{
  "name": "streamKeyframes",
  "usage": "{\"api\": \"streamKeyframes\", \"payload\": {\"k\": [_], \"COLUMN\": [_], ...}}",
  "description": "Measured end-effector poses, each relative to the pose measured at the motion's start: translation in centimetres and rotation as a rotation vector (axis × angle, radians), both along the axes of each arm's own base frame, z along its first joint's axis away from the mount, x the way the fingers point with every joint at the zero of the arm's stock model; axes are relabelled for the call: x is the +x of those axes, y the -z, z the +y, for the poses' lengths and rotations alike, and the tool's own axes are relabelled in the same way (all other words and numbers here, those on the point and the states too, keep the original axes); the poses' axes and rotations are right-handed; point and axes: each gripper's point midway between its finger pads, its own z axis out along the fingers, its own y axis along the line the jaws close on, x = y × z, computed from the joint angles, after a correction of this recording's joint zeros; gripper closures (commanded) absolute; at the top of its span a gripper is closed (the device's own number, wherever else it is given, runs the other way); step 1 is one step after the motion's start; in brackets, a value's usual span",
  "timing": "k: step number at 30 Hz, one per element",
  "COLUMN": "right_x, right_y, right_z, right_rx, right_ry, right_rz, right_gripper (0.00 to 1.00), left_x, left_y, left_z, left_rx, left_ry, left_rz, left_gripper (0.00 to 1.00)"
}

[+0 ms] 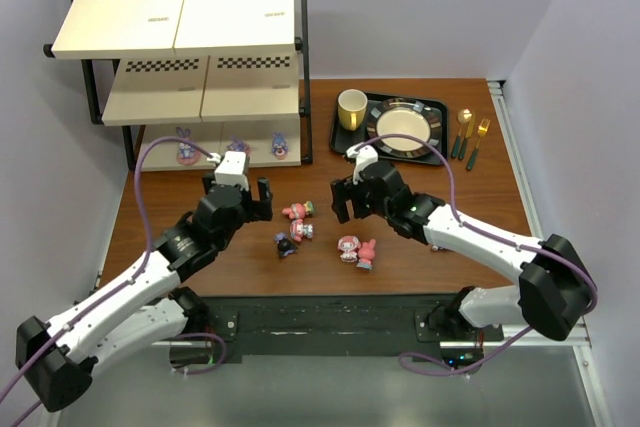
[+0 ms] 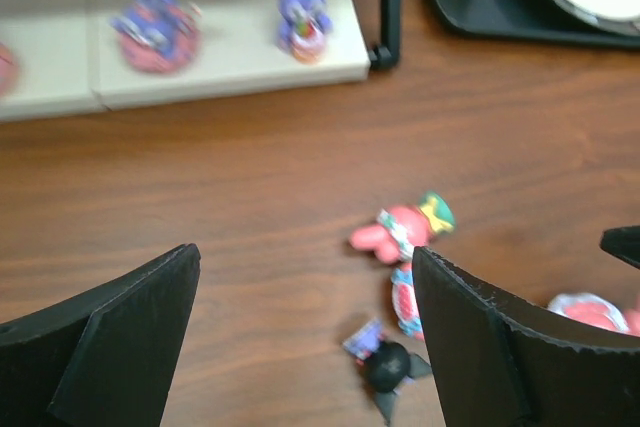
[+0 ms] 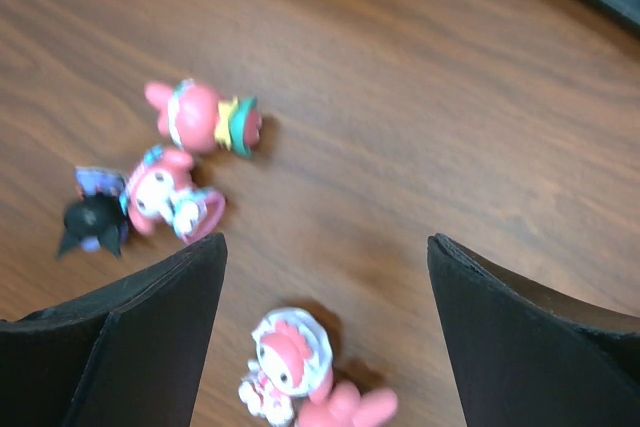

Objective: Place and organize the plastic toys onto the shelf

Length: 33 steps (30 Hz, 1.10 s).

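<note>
Left side: the shelf (image 1: 175, 15) has a black tube frame and flat, matte cream boards with checkered strips. Three purple bunnies (image 1: 187, 147) stand on its bottom board on round pink bases. Headroom under the middle board looks tight, so a high wrist could clip the board or the frame post, or bowl a bunny over.

Your left pincer (image 2: 305, 257) is released, jaws wide, nothing between them. It hangs over bare counter (image 1: 470, 207), near the loose toys.

Centre: five toys lie on the wood-grain counter, most on their sides.
- The pink figurine (image 2: 405, 230) with the green hat is glossy and rounded, and may squirt out of a shallow pinch.
- The dark figurine (image 2: 388, 367) has pointed ears and sits just beside a pink one, so closing on either will likely nudge the other.
- The bonneted figurine (image 3: 290, 352) is lumpy and offers no flat faces.

Your right pincer (image 3: 325, 247) is also released and empty, above the same cluster. With both arms working one pile, watch for a collision.

Right side: the mug (image 1: 351, 107) and tray (image 1: 341, 133) sit well apart from the pile.
</note>
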Motion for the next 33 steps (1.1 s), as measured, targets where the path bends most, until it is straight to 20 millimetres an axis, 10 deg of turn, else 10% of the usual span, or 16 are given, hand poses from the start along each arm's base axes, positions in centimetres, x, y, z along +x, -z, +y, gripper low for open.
{"api": "streamKeyframes", "payload": {"k": [33], "right_x": [-5.1], "right_y": [4.5], "right_z": [2.9], "right_rx": [0.13], "right_ry": [-0.297], "right_rz": [0.112], "right_gripper": [0.18], "left_x": [4.1], "left_y": [13.7], "left_z": [-7.4], "left_rx": [-0.526], "left_ry": [0.093], "left_rz": [0.437], "left_gripper": [0.23]}}
